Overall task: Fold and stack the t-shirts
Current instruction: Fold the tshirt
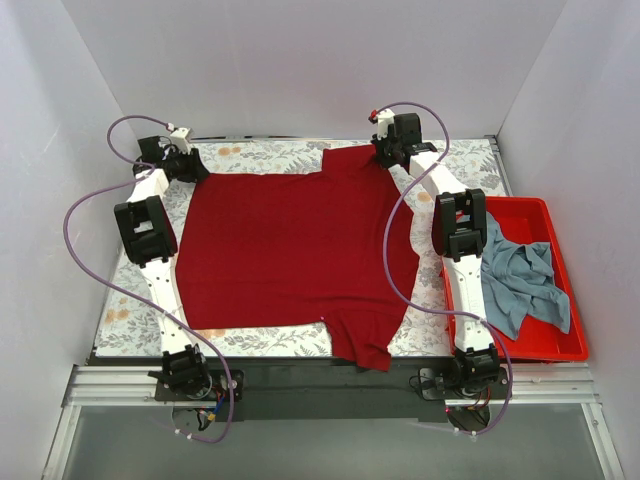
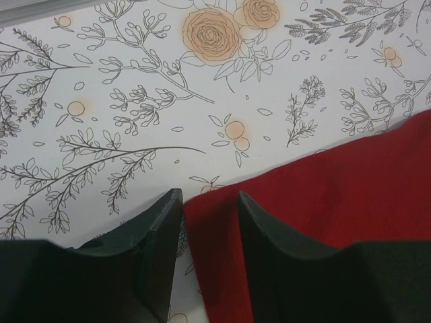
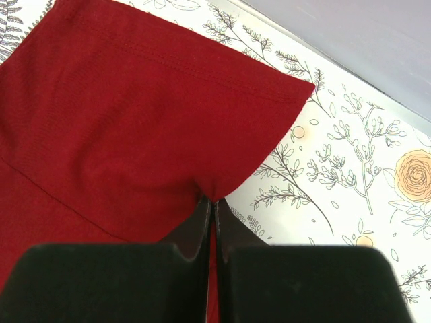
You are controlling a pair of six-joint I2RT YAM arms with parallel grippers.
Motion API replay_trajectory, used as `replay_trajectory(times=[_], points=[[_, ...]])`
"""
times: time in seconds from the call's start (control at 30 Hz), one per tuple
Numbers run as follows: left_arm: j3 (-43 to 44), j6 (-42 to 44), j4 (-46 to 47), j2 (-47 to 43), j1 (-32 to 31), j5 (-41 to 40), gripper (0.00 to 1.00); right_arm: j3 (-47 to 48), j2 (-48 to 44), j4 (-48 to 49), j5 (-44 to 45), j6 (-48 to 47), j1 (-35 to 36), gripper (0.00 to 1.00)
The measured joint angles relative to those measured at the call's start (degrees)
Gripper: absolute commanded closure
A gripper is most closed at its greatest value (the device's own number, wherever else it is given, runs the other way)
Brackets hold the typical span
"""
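**Dark red t-shirt spread flat, one end effector pinching it and one open at its corner**

A large dark red t-shirt (image 1: 295,250) lies spread flat across the middle of a bench (image 1: 260,155) with a floral-printed surface. One of its sleeves points to the far right and the other hangs over the near edge of the bench.

The left end effector (image 1: 195,168) sits low at the far left corner of the shirt. In the left wrist view, this end effector (image 2: 209,198) has its jaws spread. The shirt's corner lies flat on the bench in the gap between them and runs under the right-hand finger (image 2: 283,256). The cloth there is smooth and does not look lifted or gathered.

The right end effector (image 1: 385,150) is at the far right of the bench, on the shirt's far sleeve. In the right wrist view, this end effector (image 3: 214,202) has its jaws pressed together on the sleeve's edge. The red cloth puckers into a small fold at the tips, and the rest of the sleeve fans out flat beyond them.

A grey-blue t-shirt (image 1: 520,280) lies crumpled in a bright red bin (image 1: 560,345) at the right side of the bench, well apart from both end effectors. Part of it is hidden behind the right arm.
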Motion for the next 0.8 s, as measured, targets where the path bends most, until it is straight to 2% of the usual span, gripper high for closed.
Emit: replay_trajectory(times=[0.1, 0.2, 0.23, 0.3, 0.47, 0.63, 0.8], points=[[0.7, -0.4, -1.9, 0.0, 0.0, -0.5, 0.65, 0.0, 0.0, 0.0, 0.0, 0.0, 0.0, 0.99], [1.1, -0.4, -2.9, 0.0, -0.1, -1.2, 0.72, 0.0, 0.0, 0.0, 0.0, 0.0, 0.0, 0.99], [1.2, -0.3, -3.1, 0.0, -0.2, -1.6, 0.78, 0.0, 0.0, 0.0, 0.0, -0.1, 0.0, 0.99], [1.5, -0.1, -3.5, 0.0, -0.3, -2.6, 0.81, -0.1, 0.0, 0.0, 0.0, -0.2, 0.0, 0.99], [3.4, 0.3, -5.1, 0.6, -1.0, -4.7, 1.00, -0.1, 0.0, 0.1, -0.1, -0.6, 0.1, 0.99], [4.7, -1.0, -4.7, 1.4, -1.4, -5.1, 1.00, -0.1, 0.0, 0.1, 0.0, -1.3, 0.1, 0.99], [-0.3, -3.8, 1.8, 0.1, -1.0, -3.4, 1.00, -0.1, 0.0, 0.3, 0.3, -1.7, 0.1, 0.99]])
